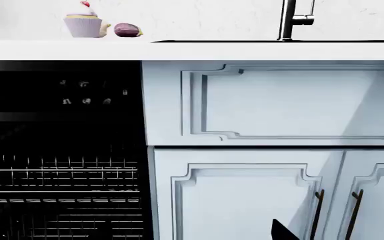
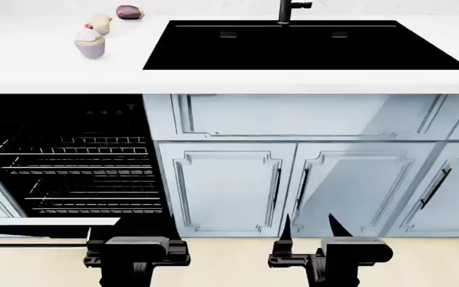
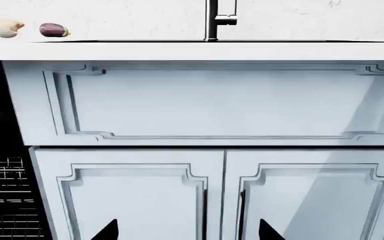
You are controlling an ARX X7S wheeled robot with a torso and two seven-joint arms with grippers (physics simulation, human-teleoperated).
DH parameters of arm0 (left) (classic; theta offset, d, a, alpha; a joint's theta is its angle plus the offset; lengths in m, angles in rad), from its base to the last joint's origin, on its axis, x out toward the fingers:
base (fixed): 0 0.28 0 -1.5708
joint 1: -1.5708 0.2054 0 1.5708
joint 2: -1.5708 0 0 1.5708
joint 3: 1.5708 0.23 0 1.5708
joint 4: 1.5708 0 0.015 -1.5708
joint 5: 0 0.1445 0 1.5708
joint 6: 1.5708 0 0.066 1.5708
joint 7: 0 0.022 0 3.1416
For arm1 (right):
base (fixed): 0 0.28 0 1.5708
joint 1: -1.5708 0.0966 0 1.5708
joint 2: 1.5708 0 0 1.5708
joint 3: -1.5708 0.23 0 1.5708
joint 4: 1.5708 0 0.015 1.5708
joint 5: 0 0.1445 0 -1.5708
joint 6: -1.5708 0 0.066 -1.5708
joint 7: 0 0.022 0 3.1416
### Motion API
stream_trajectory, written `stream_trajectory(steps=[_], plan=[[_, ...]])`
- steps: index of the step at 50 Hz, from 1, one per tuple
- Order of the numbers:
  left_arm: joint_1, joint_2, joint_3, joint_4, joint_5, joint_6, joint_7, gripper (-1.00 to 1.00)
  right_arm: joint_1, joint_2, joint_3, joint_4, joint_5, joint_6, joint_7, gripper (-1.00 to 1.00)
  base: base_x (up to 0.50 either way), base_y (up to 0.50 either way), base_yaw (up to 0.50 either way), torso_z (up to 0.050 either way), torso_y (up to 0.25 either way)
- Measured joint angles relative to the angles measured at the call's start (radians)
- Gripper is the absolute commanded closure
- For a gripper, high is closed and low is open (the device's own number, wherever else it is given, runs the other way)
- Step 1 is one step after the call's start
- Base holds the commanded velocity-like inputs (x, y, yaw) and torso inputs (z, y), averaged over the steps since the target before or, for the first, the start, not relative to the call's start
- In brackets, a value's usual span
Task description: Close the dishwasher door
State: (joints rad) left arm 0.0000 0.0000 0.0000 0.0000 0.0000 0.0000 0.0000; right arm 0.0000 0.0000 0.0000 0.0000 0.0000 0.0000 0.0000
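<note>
The dishwasher (image 2: 78, 158) is standing open at the left under the worktop (image 2: 54, 72), its door (image 2: 38, 222) lying dropped down before it. Cabinet doors (image 2: 229, 188) are sitting to its right, below the sink (image 2: 301, 48). A cupcake (image 2: 90, 43) and an eggplant (image 2: 129, 12) are resting on the worktop, left of the sink.

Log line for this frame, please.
dishwasher: open, racks showing | dishwasher door: down | left gripper, right gripper: open, touching nothing

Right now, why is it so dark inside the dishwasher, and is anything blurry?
Head view: the dishwasher cavity is black and unlit, only its wire racks catch light. Left wrist view: the same, racks bright on black. Right wrist view: pale diagonal sheen on the cabinet doors. All views look sharp.
</note>
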Motion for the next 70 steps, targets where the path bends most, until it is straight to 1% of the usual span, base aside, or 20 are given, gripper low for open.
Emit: stream_trajectory(steps=[6,24,30,48,70], plan=[[0.005,-0.01,0.014,0.006,-0.009,0.004,-0.013,-1.0,0.0,0.01,-0.011,0.005,0.024,0.002,0.002,-1.0,-0.06,0.0,0.0,0.0,0.0],[0.005,-0.047,0.062,-0.003,-0.04,0.017,-0.061,-1.0,0.0,0.045,-0.054,0.012,0.086,0.012,0.035,-1.0,-0.5,0.04,0.0,0.0,0.0],[0.005,-0.057,0.076,-0.012,-0.047,0.024,-0.073,-1.0,0.0,0.052,-0.066,0.023,0.09,-0.003,0.054,-1.0,-0.03,0.0,0.0,0.0,0.0],[0.003,-0.081,0.111,-0.023,-0.063,0.045,-0.099,-1.0,0.005,0.076,-0.123,0.049,0.049,-0.019,0.113,-1.0,0.0,0.5,0.0,0.0,0.0],[0.0,-0.106,0.142,-0.035,-0.084,0.06,-0.122,-1.0,0.004,0.099,-0.169,0.045,0.047,-0.026,0.148,-1.0,0.0,0.5,0.0,0.0,0.0]])
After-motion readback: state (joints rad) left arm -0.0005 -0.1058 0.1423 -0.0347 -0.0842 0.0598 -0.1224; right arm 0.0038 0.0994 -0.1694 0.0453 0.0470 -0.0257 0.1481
